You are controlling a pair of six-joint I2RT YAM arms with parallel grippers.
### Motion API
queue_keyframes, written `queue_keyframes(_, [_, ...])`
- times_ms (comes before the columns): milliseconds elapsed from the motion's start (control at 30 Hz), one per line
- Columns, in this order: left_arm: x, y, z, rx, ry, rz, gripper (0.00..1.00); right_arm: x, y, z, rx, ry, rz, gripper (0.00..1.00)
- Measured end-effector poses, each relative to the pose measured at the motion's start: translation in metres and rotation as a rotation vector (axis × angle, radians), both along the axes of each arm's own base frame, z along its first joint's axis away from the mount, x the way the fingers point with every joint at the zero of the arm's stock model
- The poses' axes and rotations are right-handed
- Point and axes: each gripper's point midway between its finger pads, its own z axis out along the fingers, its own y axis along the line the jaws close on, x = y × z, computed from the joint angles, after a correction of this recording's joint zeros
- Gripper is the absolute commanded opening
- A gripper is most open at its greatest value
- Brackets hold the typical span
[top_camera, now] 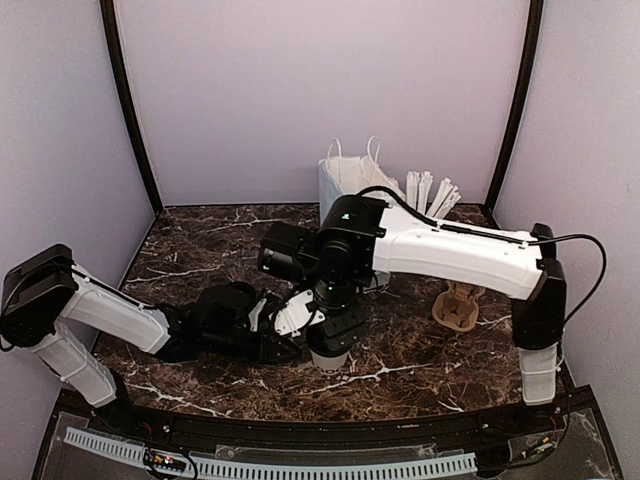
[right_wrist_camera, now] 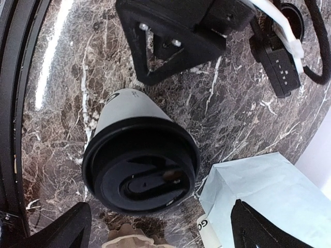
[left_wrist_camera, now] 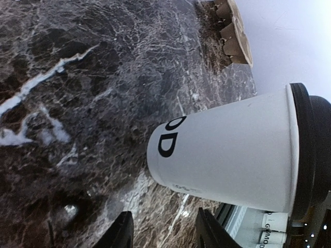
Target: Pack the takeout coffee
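The takeout coffee (top_camera: 328, 358), a small white cup with dark letters and a black lid, stands upright on the marble table near the front middle. My right gripper (top_camera: 332, 338) hangs straight above it, open and empty. In the right wrist view the lid (right_wrist_camera: 139, 165) lies just ahead of the wide-spread fingers (right_wrist_camera: 67, 227). My left gripper (top_camera: 287, 345) is open and empty just left of the cup. In the left wrist view the cup (left_wrist_camera: 227, 155) stands a little beyond the fingertips (left_wrist_camera: 121, 232), not between them. The white paper bag (top_camera: 350, 185) stands open at the back.
A brown pulp cup carrier (top_camera: 458, 305) sits right of centre, also at the right wrist view's lower edge (right_wrist_camera: 129, 240). A white cup of long white sticks (top_camera: 430, 195) stands right of the bag. The bag's side shows in the right wrist view (right_wrist_camera: 269, 191). Purple walls enclose the table.
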Motion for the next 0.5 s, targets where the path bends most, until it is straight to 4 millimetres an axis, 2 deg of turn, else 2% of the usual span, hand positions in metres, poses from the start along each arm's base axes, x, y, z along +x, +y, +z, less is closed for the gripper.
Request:
queue_keyframes(100, [0.002,0.006,0.011,0.045,-0.036,0.002,0.45,-0.002,-0.012,0.017,0.034,0.005,-0.009,0.95])
queue_keyframes(233, [0.013,0.01,0.049,0.055,-0.118,0.019,0.46,0.003,-0.036,0.052,0.137,0.03,-0.05,0.93])
queue_keyframes(300, [0.017,0.013,0.068,0.042,-0.156,0.026,0.47,0.018,-0.052,0.071,0.206,0.045,-0.104,0.89])
queue_keyframes(400, [0.023,0.02,0.092,0.015,-0.187,0.048,0.47,0.055,-0.084,0.101,0.345,0.082,-0.241,0.8])
queue_keyframes(500, [0.027,0.026,0.106,-0.019,-0.194,0.063,0.47,0.08,-0.116,0.115,0.443,0.145,-0.362,0.78])
